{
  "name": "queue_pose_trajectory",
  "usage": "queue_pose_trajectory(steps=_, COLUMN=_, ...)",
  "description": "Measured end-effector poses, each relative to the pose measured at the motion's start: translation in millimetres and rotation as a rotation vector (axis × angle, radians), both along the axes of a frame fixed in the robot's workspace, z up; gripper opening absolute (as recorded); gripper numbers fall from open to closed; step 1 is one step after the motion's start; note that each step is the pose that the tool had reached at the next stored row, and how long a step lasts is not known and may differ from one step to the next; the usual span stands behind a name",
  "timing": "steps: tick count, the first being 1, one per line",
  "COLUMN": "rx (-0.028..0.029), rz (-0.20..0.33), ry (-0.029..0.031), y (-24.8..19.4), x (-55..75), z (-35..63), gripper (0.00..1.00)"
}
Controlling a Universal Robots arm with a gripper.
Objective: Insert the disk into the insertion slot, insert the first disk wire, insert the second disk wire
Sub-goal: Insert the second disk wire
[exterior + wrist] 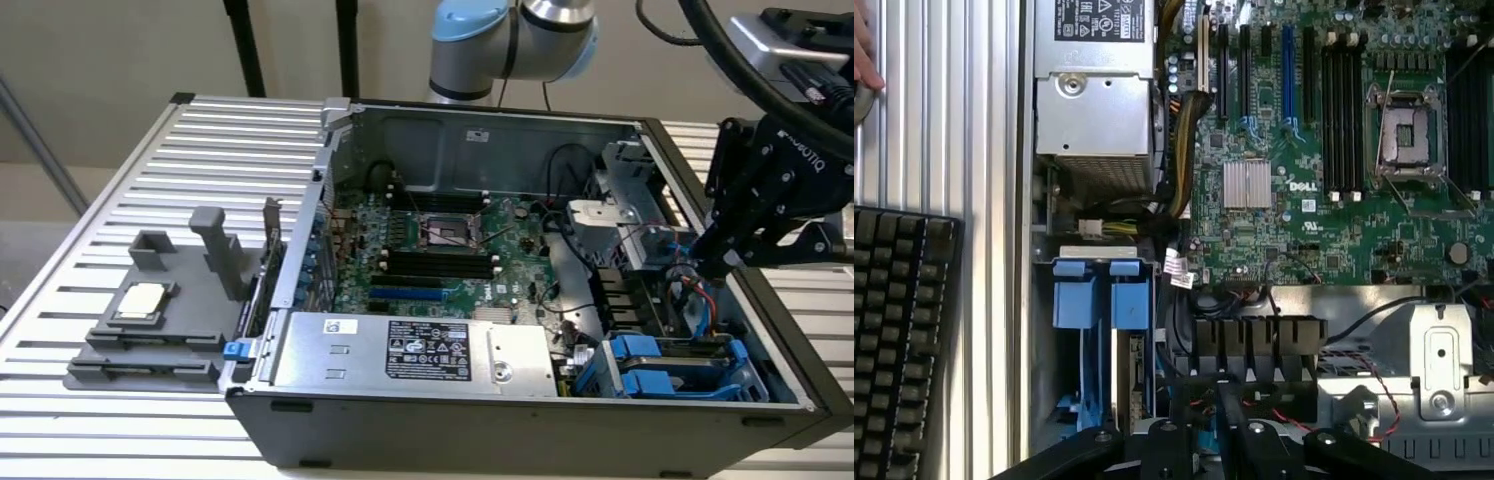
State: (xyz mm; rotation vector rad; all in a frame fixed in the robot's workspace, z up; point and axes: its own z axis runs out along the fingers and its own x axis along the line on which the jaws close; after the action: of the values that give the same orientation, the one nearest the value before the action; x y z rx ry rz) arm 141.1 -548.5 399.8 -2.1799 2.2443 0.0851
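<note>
Observed: the open computer case [534,440] rests on a slatted metal surface [200,180]. The gripper [715,268] hangs inside the case at its drive end. In the wrist view its fingers [1189,410] are drawn close together, tips almost meeting; whether a wire is pinched between them cannot be told. The disk [1104,305], in its bright blue carrier, lies inside the insertion slot [742,372], just beside the fingers and nearer the case wall. A thin red wire [1291,416] runs close by the fingers on their other side. Beyond the fingers lies the green motherboard [1334,200], with its CPU socket [1404,130] well apart from them. The silver power-supply box [1094,110] sits past the disk, farther from the fingers. Outside the case, a black keyboard [894,330] lies on the surface, and a person's hand [862,50] is over the surface farther off. In the exterior view a grey fixture block [160,330] stands on the surface well apart from the fingers, toward the exterior view's left.
</note>
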Motion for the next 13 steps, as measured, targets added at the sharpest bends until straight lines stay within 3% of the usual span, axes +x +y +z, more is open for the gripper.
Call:
queue_pose_trajectory(steps=5, rx=-0.008, rz=0.0, ry=0.0, y=5.2, x=0.9, z=-3.8, gripper=0.25)
queue_pose_trajectory(steps=11, rx=-0.0335, rz=0.0, ry=0.0001, y=5.6, x=2.7, z=-5.9, gripper=0.27)
queue_pose_trajectory(steps=12, rx=-0.0376, rz=0.0, ry=0.0002, y=5.6, x=3.0, z=-6.0, gripper=0.33)
queue_pose_trajectory(steps=13, rx=-0.0414, rz=0.0, ry=0.0002, y=5.6, x=3.5, z=-6.2, gripper=0.33)
